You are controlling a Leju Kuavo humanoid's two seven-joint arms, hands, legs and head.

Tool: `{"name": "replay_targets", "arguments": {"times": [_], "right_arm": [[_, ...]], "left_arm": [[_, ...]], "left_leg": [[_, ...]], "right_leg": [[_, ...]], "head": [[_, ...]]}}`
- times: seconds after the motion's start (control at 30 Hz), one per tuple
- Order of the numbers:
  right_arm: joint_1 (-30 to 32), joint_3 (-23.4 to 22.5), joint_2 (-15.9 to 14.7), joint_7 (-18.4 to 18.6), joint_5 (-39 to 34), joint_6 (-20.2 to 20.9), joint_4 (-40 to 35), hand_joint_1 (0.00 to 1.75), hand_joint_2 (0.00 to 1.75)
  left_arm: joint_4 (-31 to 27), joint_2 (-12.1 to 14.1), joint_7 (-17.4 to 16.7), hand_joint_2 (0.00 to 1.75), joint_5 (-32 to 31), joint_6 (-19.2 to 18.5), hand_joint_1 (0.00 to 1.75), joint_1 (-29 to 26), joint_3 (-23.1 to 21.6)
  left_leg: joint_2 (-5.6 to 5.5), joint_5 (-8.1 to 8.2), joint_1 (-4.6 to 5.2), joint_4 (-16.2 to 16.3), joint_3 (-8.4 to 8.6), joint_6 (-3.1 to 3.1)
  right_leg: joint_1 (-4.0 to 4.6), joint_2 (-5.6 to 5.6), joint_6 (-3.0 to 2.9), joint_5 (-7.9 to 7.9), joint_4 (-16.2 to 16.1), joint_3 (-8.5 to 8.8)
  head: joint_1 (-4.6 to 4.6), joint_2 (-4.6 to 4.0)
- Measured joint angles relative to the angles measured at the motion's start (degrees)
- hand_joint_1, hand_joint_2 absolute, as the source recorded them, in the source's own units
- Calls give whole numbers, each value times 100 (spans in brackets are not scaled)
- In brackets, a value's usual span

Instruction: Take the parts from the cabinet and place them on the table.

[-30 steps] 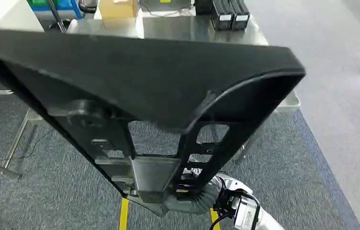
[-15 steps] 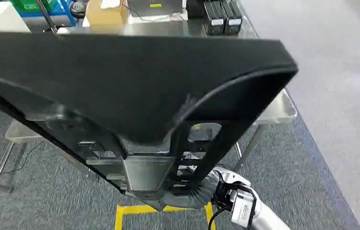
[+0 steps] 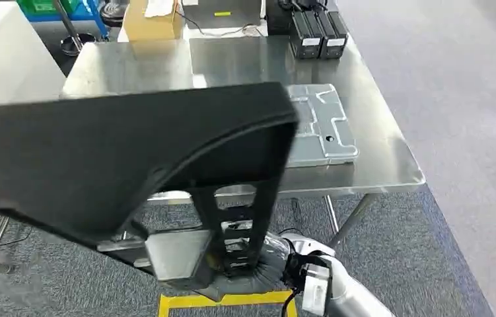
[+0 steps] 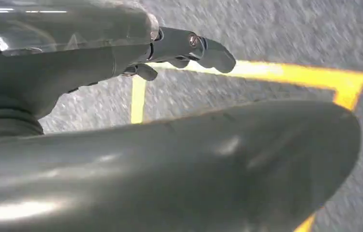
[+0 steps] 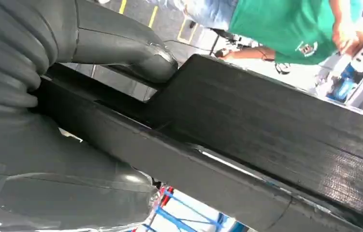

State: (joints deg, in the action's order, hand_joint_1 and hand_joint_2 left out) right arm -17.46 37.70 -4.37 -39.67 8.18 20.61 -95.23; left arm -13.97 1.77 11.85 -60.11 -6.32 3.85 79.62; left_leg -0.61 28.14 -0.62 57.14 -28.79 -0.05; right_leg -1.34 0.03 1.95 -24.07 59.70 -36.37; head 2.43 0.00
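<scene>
A large black moulded part point(image 3: 119, 158) with a ribbed, cut-out stem is held up in front of me, tilted, hiding the near left of the steel table point(image 3: 390, 165). My right hand point(image 3: 245, 274) grips its stem from below; in the right wrist view the part point(image 5: 266, 140) runs across with my thumb point(image 5: 121, 48) pressed over its edge. A flat grey part point(image 3: 318, 125) lies on the table near its right front. My left hand point(image 4: 121, 53) hangs above the carpet, its fingers point(image 4: 208, 48) stretched out and holding nothing.
A cardboard box point(image 3: 152, 20), a laptop-like device point(image 3: 225, 12) and black packs point(image 3: 318, 30) stand along the table's far edge. A white cabinet point(image 3: 7, 59) is at the left. Yellow floor tape point(image 3: 232, 300) lies below. A person in a green shirt point(image 5: 285, 24) stands nearby.
The view has shifted and the table top now shows more fully. The black part has sunk lower and to the left in the picture, uncovering the grey part on the table.
</scene>
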Motion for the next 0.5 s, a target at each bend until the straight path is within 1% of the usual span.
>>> {"name": "replay_targets", "arguments": {"times": [0.03, 0.07, 0.1, 0.13, 0.17, 0.2, 0.23, 0.3, 0.33, 0.37, 0.4, 0.43, 0.47, 0.5], "right_arm": [[-51, 37, 31, 0, 32, 21, 73, 168, 175], [-77, 61, 66, 0, 68, 33, 118, 168, 175], [-113, 92, 103, -2, 103, 37, 170, 168, 175], [-177, 133, 158, -2, 140, 44, 225, 168, 175], [-240, 170, 227, -4, 170, 42, 279, 168, 175], [-334, 205, 282, -4, 188, 39, 345, 168, 175], [-437, 249, 354, -7, 205, 31, 424, 168, 175], [-584, 321, 454, -4, 229, 0, 565, 168, 175], [-639, 348, 488, 7, 232, -18, 616, 168, 175], [-731, 384, 546, 26, 232, -68, 701, 168, 175], [-817, 407, 601, 57, 232, -114, 771, 168, 175], [-898, 420, 654, 72, 232, -158, 831, 168, 175], [-1037, 446, 754, 83, 249, -228, 957, 168, 175], [-1140, 478, 841, 100, 269, -293, 1066, 168, 175]], "left_arm": [[2, -7, 20, 0, -24, -4, 0, 19, -2], [2, -11, 31, 0, -26, -2, 0, 26, -2], [2, -13, 53, 0, -26, -4, 0, 21, -2], [2, -13, 59, 0, -28, -2, 0, 27, -2], [2, -15, 63, 0, -33, 0, 0, 37, -2], [4, -24, 66, 0, -37, 0, 0, 46, -4], [7, -31, 63, 0, -52, 0, 0, 65, -4], [7, -31, 46, 0, -113, 0, 0, 60, -13], [7, -33, 39, 0, -133, 0, 0, 52, -20], [9, -35, 11, 0, -155, -4, 0, 37, -31], [11, -37, -15, 0, -164, -4, 0, 35, -42], [11, -37, -35, 0, -170, -4, 0, 40, -50], [11, -37, -53, 0, -173, 0, 0, 42, -52], [11, -35, -63, 0, -179, 9, 0, 44, -52]], "left_leg": [[-9, 24, 1, 14, -40, -39], [6, 59, 2, 13, -60, -86], [21, 59, 0, 45, -5, -128], [22, 60, -4, 37, 25, -139], [27, 85, -18, 141, -19, -161], [28, 99, -18, 383, -132, -181], [29, 205, -28, 783, -371, -211], [29, 621, -30, 1600, -920, -243], [29, 699, -31, 1809, -1090, -248], [28, 590, -30, 1792, -1180, -246], [28, 345, -30, 1519, -1121, -231], [29, 61, -29, 1133, -992, -211], [30, -368, -20, 488, -750, -159], [35, -460, -2, 190, -627, -112]], "right_leg": [[44, -5, -105, -187, -23, -14], [41, 3, -167, -35, -5, -17], [58, 17, -219, -69, -9, -11], [50, 27, -260, -79, -17, 37], [24, 21, -291, -89, -61, 108], [25, 8, -317, -102, -67, 159], [28, 6, -352, -126, -68, 171], [60, 7, -390, -168, -66, 186], [72, 13, -398, -186, -63, 195], [88, 29, -404, -212, -62, 226], [98, 38, -404, -237, -62, 263], [106, 40, -403, -260, -61, 306], [116, 40, -398, -298, -62, 369], [111, 37, -386, -319, -68, 394]], "head": [[-2, 0], [7, 0], [4, 0], [4, 0], [7, 2], [9, 0], [17, 0], [15, 0], [20, 0], [17, 0], [15, 0], [20, 0], [15, 0], [11, 0]]}}
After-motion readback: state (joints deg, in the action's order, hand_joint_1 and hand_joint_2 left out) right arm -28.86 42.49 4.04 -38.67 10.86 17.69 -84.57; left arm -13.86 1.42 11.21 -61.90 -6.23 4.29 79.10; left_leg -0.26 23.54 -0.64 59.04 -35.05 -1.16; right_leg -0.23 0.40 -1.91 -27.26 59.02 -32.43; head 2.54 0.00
